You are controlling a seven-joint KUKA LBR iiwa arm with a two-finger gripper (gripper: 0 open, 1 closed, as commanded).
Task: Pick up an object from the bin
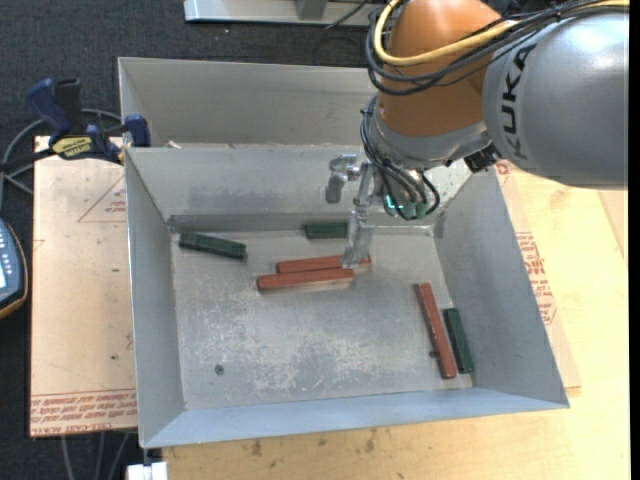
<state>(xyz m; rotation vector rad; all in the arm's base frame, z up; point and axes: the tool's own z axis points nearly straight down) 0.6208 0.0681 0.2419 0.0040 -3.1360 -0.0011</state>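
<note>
Light wooden board and cardboard lie left, right and in front of the grey metal bin (300, 363) that I reach into from the right. My gripper (357, 256) hangs low near the back of the bin floor, its tip at the right end of a red-brown bar (315, 265). Whether it is open or closed I cannot tell. A second red-brown bar (303, 282) lies just in front of the first, touching it along its length. A short dark green bar (325, 231) lies just behind them, by the back wall. Another dark green bar (212, 246) lies tilted, well off to the left. By the right wall a long red-brown bar (436, 330) and a slim dark green bar (457, 341) lie side by side.
</note>
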